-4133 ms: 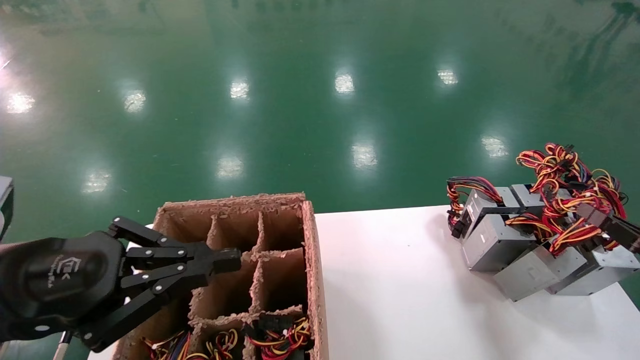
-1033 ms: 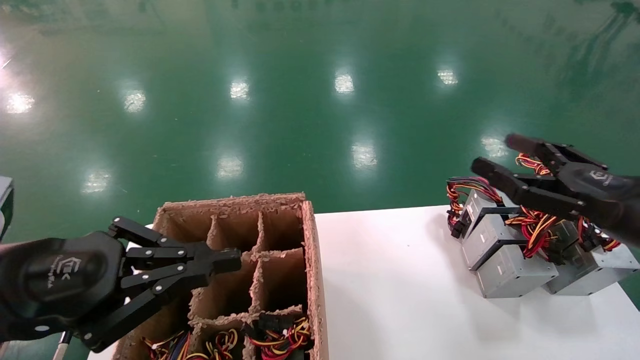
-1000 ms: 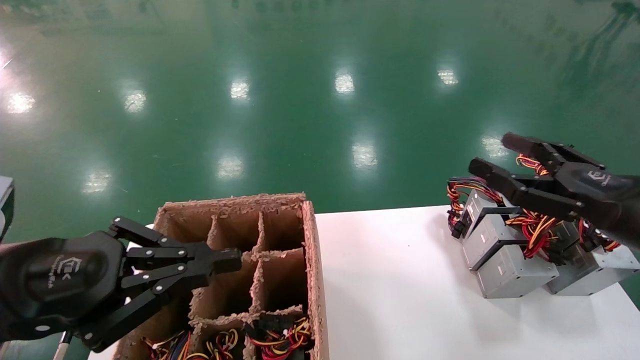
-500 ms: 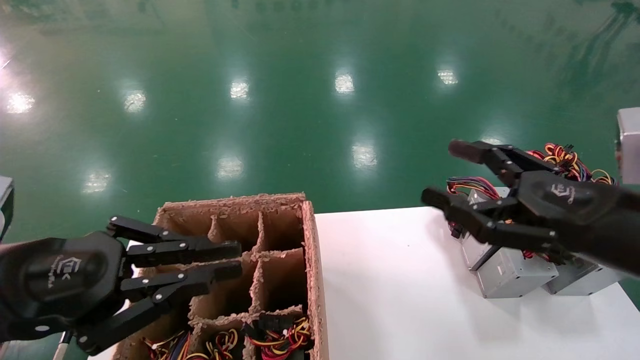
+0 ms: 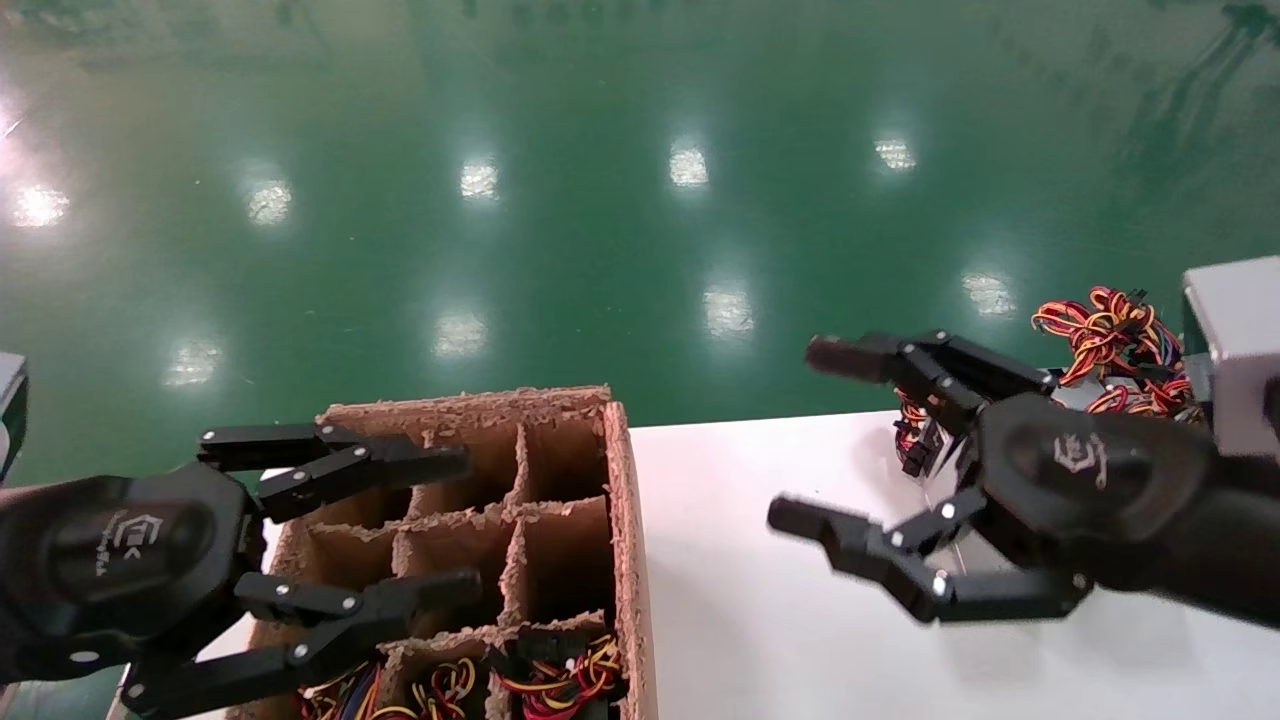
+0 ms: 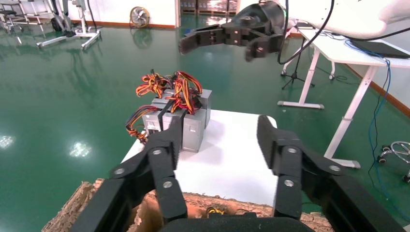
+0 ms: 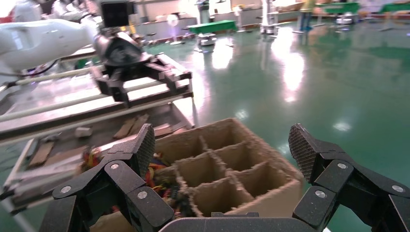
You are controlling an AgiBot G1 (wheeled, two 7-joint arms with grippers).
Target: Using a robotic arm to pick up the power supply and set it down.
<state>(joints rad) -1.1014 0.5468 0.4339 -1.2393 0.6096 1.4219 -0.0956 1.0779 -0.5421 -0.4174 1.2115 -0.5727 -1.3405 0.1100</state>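
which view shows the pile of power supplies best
The left wrist view: the power supplies sit unobstructed on the white table, wires on top. In the head view the open right gripper hides most of them. The right wrist view shows none.

Grey power supply [image 6: 191, 126], brown box [image 5: 560, 440]

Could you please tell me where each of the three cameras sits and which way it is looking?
Head view: on the robot's head, looking forward and down at the white table; the open left gripper and open right gripper show.
Left wrist view: on the left arm, facing the power supplies across the table; own fingers frame it.
Right wrist view: on the right arm, facing the cardboard divider box.
Shared: each wrist view shows the opposite gripper; the box appears in all three.
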